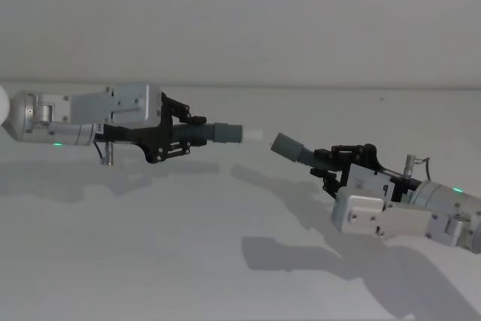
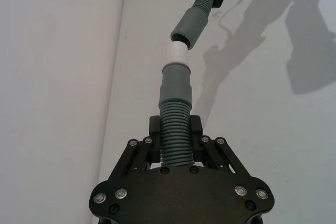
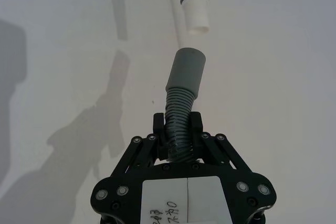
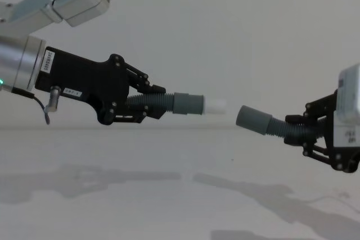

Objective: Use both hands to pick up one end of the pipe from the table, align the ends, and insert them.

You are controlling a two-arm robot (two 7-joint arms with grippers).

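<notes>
2 hoses up off the table [image 1: 150, 261]: left gripper [image 1: 183, 135] clamps the white-tipped hose [image 1: 218, 134], right gripper [image 1: 325, 162] clamps the other hose [image 1: 294, 149], cuffs just apart.

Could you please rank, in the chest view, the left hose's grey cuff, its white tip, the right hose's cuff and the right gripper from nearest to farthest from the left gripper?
1. Left hose's grey cuff, just beyond the left gripper.
2. White tip, sticking out of that cuff.
3. Right hose's cuff, across the open gap, slightly lower.
4. Right gripper, at the right edge, holding the corrugated part.
</notes>
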